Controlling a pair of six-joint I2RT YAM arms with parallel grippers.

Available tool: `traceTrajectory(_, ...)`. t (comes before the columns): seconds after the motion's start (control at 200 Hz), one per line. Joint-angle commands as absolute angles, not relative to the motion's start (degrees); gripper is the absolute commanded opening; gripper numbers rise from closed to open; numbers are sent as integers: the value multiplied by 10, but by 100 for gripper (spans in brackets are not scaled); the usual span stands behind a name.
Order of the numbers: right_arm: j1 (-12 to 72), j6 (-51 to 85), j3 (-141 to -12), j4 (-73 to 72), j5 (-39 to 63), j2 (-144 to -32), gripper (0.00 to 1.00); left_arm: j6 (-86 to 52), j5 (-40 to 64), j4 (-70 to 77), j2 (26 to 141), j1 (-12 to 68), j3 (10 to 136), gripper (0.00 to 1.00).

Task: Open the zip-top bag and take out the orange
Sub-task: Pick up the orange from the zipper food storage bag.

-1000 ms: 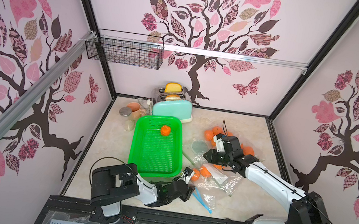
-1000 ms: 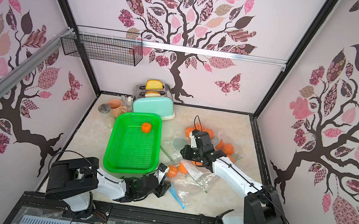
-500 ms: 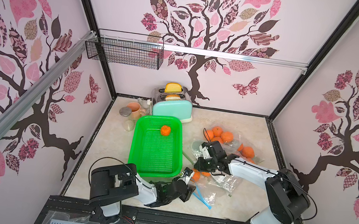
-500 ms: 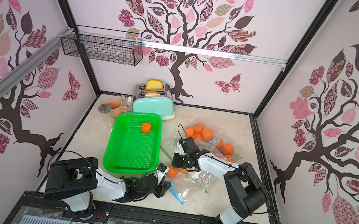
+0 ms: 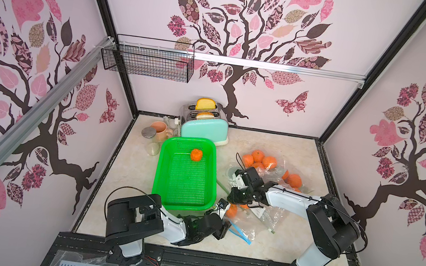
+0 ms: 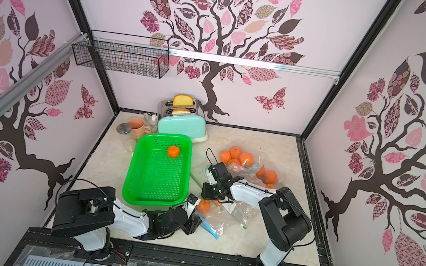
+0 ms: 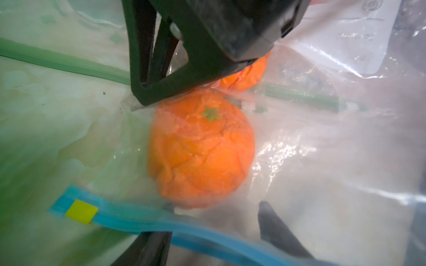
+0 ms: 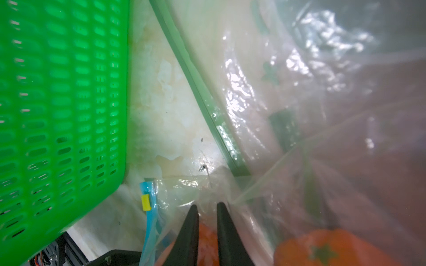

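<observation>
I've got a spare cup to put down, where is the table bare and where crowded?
Bare marble lies between the green perforated plastic basket and the left wall, and behind the loose oranges, right of the mint toaster. Crowded: right of the basket, among clear zip-top bags.

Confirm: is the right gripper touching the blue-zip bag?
Touching. The left wrist view shows the right gripper pressing its tip onto the blue-zip bag, beside the orange.

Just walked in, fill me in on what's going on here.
Two robot arms are working a clear zip-top bag with an orange inside. The left gripper is open, aimed at the bagged orange; the right gripper, jaws nearly closed, is at the bag's corner, grip unclear. Another orange already sits in the green basket.
</observation>
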State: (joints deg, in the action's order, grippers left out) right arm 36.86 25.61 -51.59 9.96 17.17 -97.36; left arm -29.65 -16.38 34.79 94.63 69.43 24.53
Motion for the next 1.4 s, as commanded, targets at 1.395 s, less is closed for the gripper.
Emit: traceTrajectory(1.395,335,296,-477,124,169,-962,26,-295,-168,271,1007,674,371,66)
